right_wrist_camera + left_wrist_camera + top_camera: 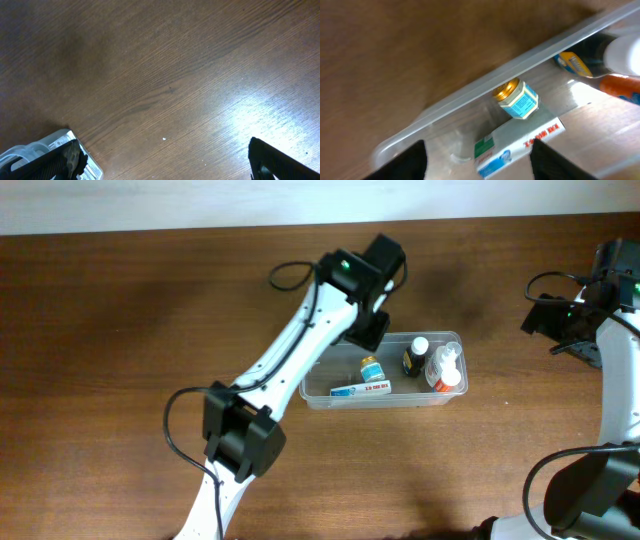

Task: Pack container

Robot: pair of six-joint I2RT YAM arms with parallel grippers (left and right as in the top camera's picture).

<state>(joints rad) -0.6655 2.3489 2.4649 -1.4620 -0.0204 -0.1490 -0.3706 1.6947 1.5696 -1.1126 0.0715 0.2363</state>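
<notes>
You see a worktop (170, 75) of wood grain, lightly shining; the container (520, 64) is clear glossy plastic; the jar (521, 102) has a golden metal lid (504, 91); the box (510, 147) is smooth cardboard.

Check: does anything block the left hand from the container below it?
Nothing visible does. The left hand hangs open over the container, with clear air between. Only the white-and-green box and a small gold-capped jar lie inside below it.

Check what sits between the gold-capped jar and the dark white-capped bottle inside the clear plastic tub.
Nothing: bare floor of the clear plastic tub separates the gold-capped jar from the dark bottle, shown in the overhead view.
</notes>
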